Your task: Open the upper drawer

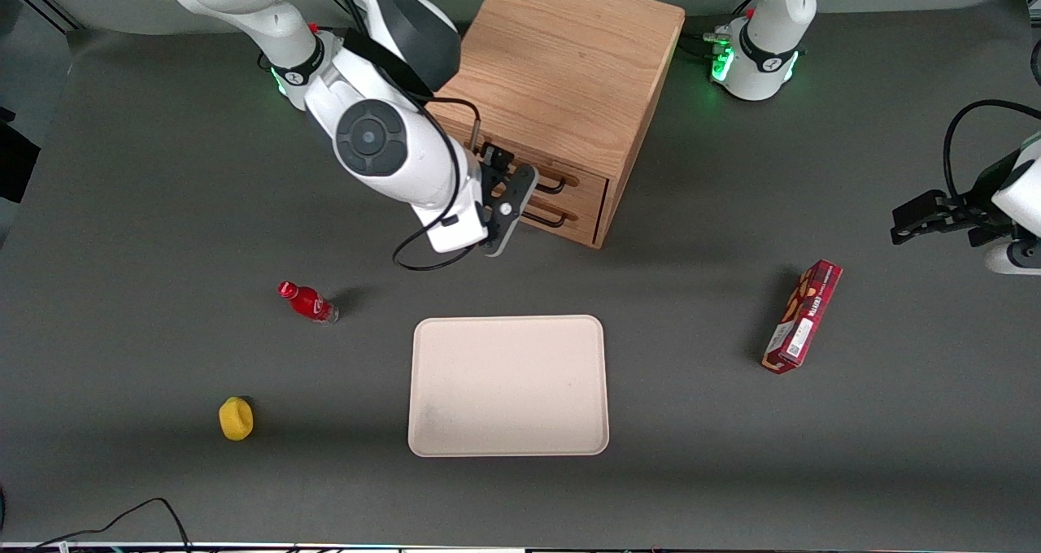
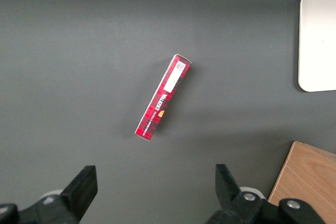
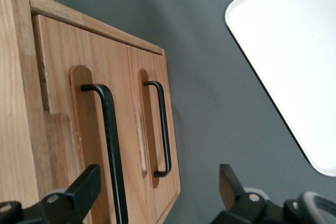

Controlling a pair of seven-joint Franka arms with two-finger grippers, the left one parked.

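While its two black fingers (image 3: 84, 190) stand wide apart with nothing between them, the gripper (image 1: 506, 185) hangs right in front of the wooden cabinet (image 1: 561, 65), close to the drawer fronts. From the wrist camera, one finger sits just beside the black bar handle (image 3: 112, 145) of the upper drawer (image 3: 68, 129). I cannot tell if it touches the bar. The other finger is out over the gray table (image 1: 732, 455).

The upper drawer looks shut, its front flat with the cabinet. It is the top one of two light wood drawers. The lower drawer (image 3: 152, 124) has its own black handle, and it looks shut too. From the front camera, the white arm and the gripper cover part of both drawer fronts.

The cabinet stands on the table, farther from the front camera than all the other things. Nearer to the camera lies a flat cream tray (image 1: 508, 386), with nothing on it. Toward the working arm's end of the table, a small red bottle (image 1: 307, 302) lies on its side. Nearer the camera than the bottle sits a little yellow thing (image 1: 236, 419). Toward the parked arm's end of the table lies a long red box (image 1: 803, 315), well apart from the tray.
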